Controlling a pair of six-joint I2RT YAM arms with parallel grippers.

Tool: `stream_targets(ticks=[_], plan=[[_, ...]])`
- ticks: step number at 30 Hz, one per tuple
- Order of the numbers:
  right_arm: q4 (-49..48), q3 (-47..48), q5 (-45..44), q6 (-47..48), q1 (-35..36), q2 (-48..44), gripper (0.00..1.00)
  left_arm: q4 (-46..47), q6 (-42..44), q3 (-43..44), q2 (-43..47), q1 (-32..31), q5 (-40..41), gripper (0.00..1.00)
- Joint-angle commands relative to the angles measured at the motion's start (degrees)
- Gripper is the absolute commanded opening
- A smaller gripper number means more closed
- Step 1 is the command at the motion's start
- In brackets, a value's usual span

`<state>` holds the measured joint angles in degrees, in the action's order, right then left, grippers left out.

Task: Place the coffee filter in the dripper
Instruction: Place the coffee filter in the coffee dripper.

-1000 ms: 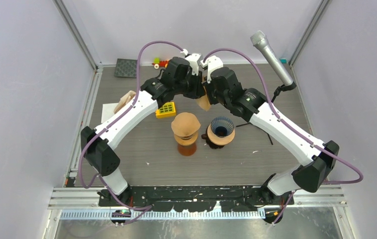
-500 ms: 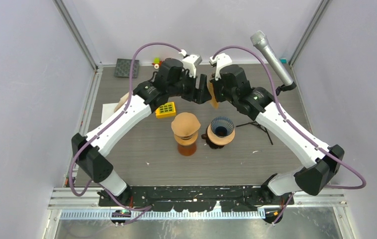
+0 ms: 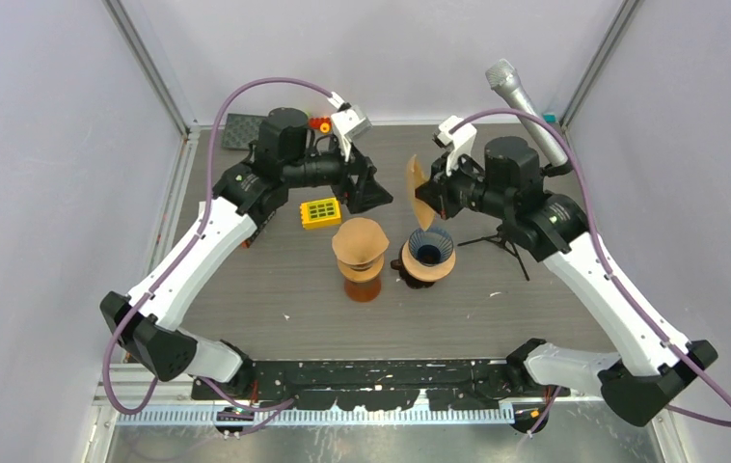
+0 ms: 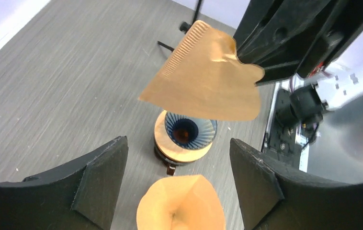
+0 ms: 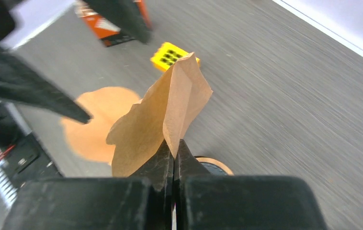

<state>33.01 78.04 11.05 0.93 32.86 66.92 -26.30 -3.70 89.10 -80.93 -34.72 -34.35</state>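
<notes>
Top external view: the right gripper [image 3: 427, 200] hangs over the far middle of the table [image 3: 246, 289], its jaws pressed tight together on one edge of the coffee filter [image 3: 414, 186]. The tan paper stands on edge in the air, above the far side of the dripper [image 3: 428, 253] — a blue ribbed cone on a tan ring. In the right wrist view the pinch is plain: the two fingers [image 5: 163, 160] meet on the filter's folded seam and the sheet fans up and left from them.

The left gripper [image 3: 368, 189] sits just left of the filter, apart from it. Its jaws stand wide, and the left wrist view shows nothing between them — only the dripper and filter beyond.

Left of the dripper, just beside it, a brown stand [image 3: 361, 280] carries a tan paper cone [image 3: 360, 239]. A yellow block [image 3: 321, 211] lies further left, and a microphone [image 3: 526, 111] rises at the far right.
</notes>
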Motion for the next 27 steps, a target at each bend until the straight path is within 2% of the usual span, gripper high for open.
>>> stream_targets(ticks=[1,6,11,19,21,24,27], plan=[[1.2,0.7,18.0,5.1,0.0,-3.5,0.0,-5.5,13.4,2.8,1.3,0.0,-12.2,0.8],[2.7,1.7,24.9,5.4,-0.5,-4.3,0.0,-8.6,17.4,3.2,0.2,0.0,-17.3,0.8],[3.4,2.4,28.7,5.1,-0.9,-4.8,0.0,-10.7,20.1,3.8,-0.7,0.1,-19.0,0.71],[3.3,1.9,28.3,5.1,-1.5,-5.5,0.0,-14.1,22.4,3.4,-1.7,0.0,-22.3,0.33],[3.3,2.0,27.6,5.1,-1.6,-5.5,0.0,-15.0,22.9,3.4,-1.7,0.0,-22.6,0.27],[3.0,1.8,27.1,4.8,-1.8,-5.4,0.0,-15.0,23.5,2.9,-1.5,0.0,-22.5,0.24],[2.7,1.4,27.4,4.7,-1.9,-4.9,0.0,-15.0,23.6,2.8,-1.5,0.1,-22.9,0.12]])
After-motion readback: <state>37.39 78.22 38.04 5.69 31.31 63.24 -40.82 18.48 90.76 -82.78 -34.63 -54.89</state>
